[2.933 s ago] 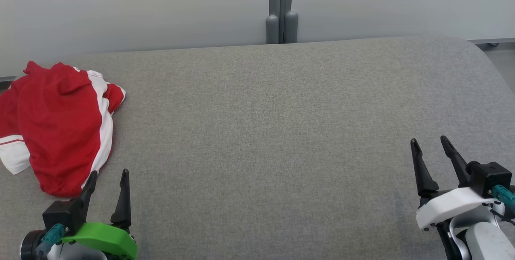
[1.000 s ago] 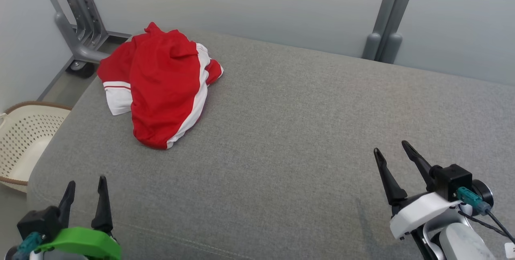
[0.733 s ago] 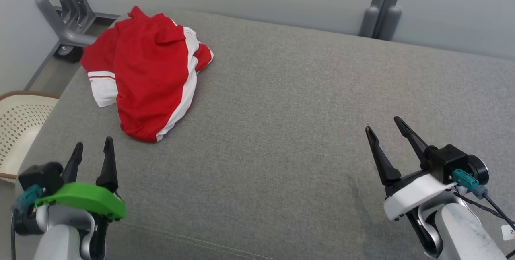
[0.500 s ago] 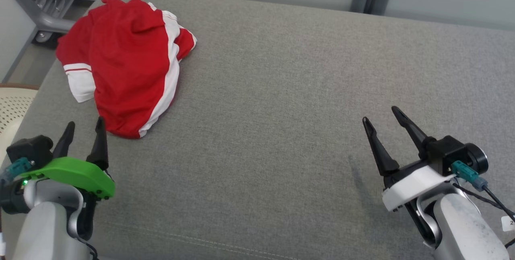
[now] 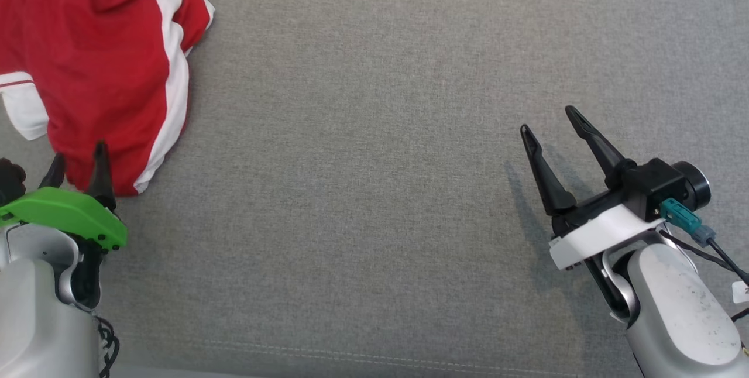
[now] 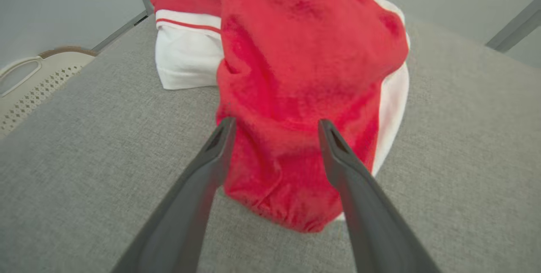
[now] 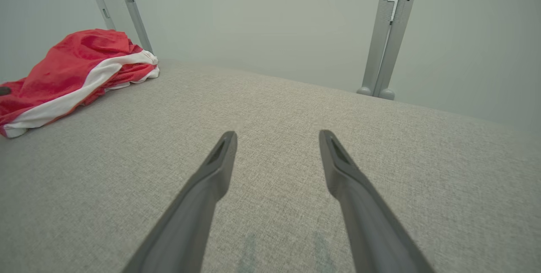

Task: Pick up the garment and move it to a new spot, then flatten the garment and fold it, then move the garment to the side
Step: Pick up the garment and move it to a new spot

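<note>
While a crumpled red garment (image 5: 99, 68) with white side panels is seen lying at the far left of a wide grey fabric-covered surface (image 5: 374, 132), both grippers are held over that surface with nothing grasped. In the head view, the left gripper (image 5: 79, 153), topped by a green cover, is placed at the lower left. Its two dark fingers are spread apart and their tips are set against the near edge of the garment; whether the cloth is touched cannot be told. In the left wrist view, the garment's red hem is framed between the parted fingers, the cloth is bunched into a mound, and a white part with a thin red stripe is folded out to its left. A pale perforated basket (image 6: 38, 74) is glimpsed past the edge of the surface on that side. The right gripper (image 5: 546, 119), capped in white, is found at the lower right, well apart from the garment, its jaws released and wide over bare grey fabric. In the right wrist view, the garment is shown far off to the left, and a grey upright post (image 7: 389, 32) is seen against a pale wall beyond the surface.
</note>
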You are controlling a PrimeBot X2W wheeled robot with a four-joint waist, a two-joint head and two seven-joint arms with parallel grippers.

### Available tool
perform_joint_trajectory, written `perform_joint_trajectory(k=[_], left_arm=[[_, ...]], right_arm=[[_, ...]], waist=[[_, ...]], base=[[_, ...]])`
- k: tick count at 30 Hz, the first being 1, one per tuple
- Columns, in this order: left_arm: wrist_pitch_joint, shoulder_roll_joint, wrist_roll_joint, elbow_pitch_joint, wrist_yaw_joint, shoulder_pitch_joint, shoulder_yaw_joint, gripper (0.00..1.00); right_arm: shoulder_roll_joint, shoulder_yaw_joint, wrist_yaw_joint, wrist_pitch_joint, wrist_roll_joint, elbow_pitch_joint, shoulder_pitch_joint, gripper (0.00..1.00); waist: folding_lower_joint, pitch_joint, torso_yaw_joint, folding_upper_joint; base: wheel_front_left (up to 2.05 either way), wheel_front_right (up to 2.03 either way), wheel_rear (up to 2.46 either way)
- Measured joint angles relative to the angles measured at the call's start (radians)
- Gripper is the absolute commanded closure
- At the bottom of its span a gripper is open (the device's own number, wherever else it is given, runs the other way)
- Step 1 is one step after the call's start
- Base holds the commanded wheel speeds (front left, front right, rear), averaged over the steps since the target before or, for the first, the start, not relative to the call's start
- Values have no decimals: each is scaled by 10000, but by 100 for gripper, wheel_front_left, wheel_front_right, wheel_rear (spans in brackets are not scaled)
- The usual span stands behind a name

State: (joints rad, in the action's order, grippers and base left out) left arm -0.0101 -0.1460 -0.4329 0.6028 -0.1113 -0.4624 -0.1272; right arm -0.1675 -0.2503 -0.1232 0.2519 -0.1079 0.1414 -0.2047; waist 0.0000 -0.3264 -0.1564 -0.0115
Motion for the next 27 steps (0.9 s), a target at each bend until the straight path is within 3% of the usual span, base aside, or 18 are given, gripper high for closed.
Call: perform_joint_trajectory(k=[4, 9, 10, 11, 12, 21, 27], left_arm=[[17, -222, 247, 587, 334, 2, -48, 0], [84, -328, 324, 1057, 410, -27, -33, 0], [92, -290, 324, 1127, 405, -72, 6, 56], [102, -257, 322, 1214, 380, -137, 40, 73], [159, -240, 314, 1298, 320, -204, 71, 100], [493, -290, 439, 1544, 130, -322, 706, 100], [616, -42, 849, 554, -134, -649, 1977, 100]], right_arm=[[8, -58, 0, 0, -42, 17, -169, 0], [6, 182, 0, 0, -86, 67, -178, 0], [6, 226, 0, 0, -107, 79, -177, 0], [6, 261, 0, 0, -132, 98, -175, 0], [8, 295, 0, 0, -150, 111, -174, 0], [134, 318, 0, 27, -244, 290, -150, 0], [268, 378, 0, 27, -293, 514, 74, 0]], waist=[[1, -263, 188, 0], [1, -434, 476, 0], [1, -436, 503, 0], [1, -424, 509, 0], [1, -405, 504, 0], [1, -36, 387, 0], [0, 410, 336, 0]], base=[[0, 0, 0], [0, 0, 0], [0, 0, 0], [0, 0, 0], [0, 0, 0], [0, 0, 0], [0, 0, 0]])
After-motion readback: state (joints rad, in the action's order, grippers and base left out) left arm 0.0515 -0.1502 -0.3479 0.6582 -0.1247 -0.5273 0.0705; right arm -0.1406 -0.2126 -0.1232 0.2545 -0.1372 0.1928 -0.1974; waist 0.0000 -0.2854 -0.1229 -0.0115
